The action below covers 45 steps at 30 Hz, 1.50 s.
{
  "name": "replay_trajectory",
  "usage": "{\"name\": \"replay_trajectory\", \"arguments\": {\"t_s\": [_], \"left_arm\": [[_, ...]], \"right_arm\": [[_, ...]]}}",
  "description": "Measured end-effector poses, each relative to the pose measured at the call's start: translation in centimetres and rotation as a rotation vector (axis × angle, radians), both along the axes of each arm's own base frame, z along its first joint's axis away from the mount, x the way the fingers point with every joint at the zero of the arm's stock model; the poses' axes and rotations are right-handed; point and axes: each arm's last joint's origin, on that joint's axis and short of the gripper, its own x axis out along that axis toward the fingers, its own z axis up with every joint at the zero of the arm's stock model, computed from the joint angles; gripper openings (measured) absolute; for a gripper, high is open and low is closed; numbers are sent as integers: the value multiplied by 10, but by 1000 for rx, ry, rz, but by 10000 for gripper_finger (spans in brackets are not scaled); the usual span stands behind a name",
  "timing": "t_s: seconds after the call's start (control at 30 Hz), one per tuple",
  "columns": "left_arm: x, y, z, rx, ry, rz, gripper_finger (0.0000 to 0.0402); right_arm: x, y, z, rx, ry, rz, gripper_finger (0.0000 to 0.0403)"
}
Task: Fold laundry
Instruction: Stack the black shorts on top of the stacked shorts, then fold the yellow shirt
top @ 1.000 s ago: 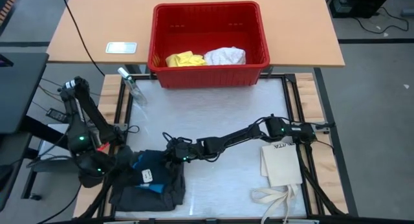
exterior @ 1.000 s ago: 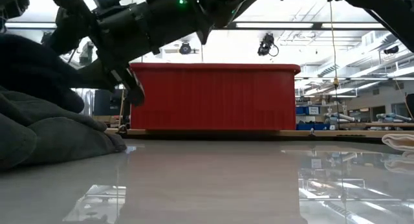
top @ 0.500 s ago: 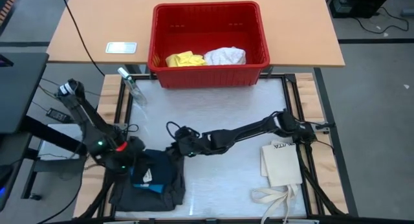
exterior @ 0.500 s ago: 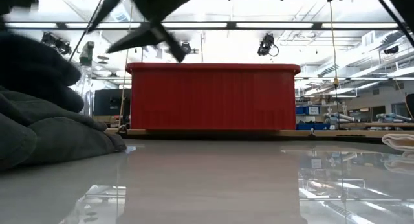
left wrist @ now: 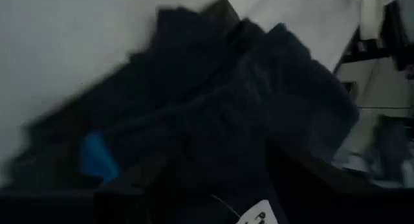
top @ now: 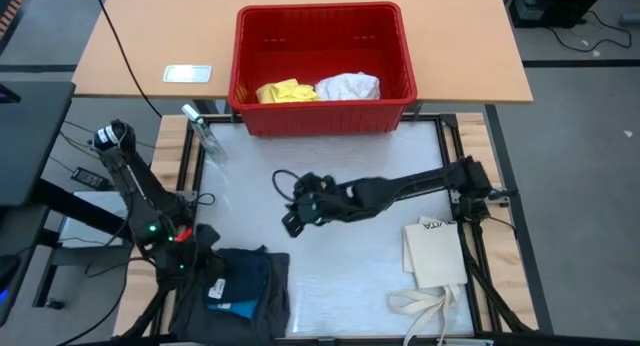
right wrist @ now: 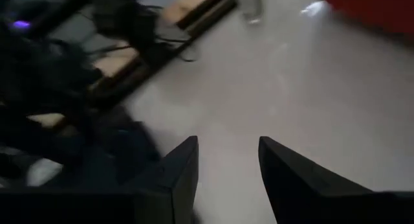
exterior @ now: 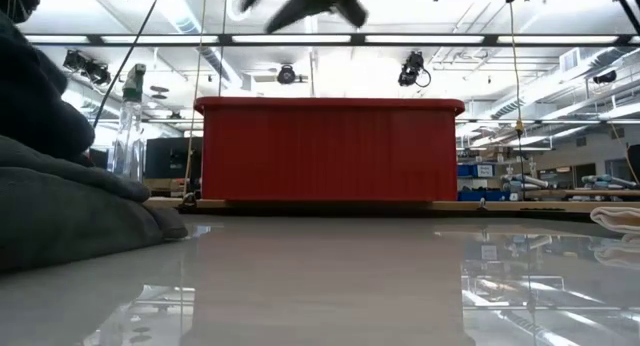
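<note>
Grey shorts (top: 232, 296) (table's (top: 330, 156) near-left corner) folded.

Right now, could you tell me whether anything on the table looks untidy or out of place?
The dark grey shorts lie folded at the table's near-left corner, overhanging its front edge. The cream tote bag has its straps trailing off the front edge too.

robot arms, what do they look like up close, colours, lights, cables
Both arms are dark, slim and jointed. The left arm has a pale cap at one joint, a small green light and a red spot near the wrist. A thin black cable loops by the right claw, whose two dark fingers are flat and tapered.
</note>
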Motion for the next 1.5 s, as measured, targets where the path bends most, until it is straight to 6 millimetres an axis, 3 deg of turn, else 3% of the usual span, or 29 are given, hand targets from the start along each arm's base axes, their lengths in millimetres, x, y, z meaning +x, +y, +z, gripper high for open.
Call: {"name": "replay_trajectory", "arguments": {"t_s": [0.2,0.37,0.6,0.8,0.93,1.07,1.2,1.33,1.5], "left_arm": [[9,22,46,225,32,63,222],[38,56,78,428,10,98,221],[86,132,123,590,-106,228,221],[103,205,141,802,-184,361,221],[108,255,141,940,-149,419,221],[112,306,134,918,-231,418,221],[113,348,114,851,-241,428,221],[120,367,84,698,-215,351,221],[138,364,54,618,-122,203,221]], "right_arm": [[-39,-37,39,-146,98,-55,168],[-64,-98,64,-237,177,-7,168],[-98,-183,95,-422,192,-15,168],[-124,-245,96,-463,256,-132,169],[-141,-279,74,-367,308,-215,169],[-159,-303,55,-216,301,-217,169],[-172,-313,36,-91,325,-221,169],[-179,-307,16,26,407,-183,169],[-175,-295,-8,82,467,-123,169]]}}
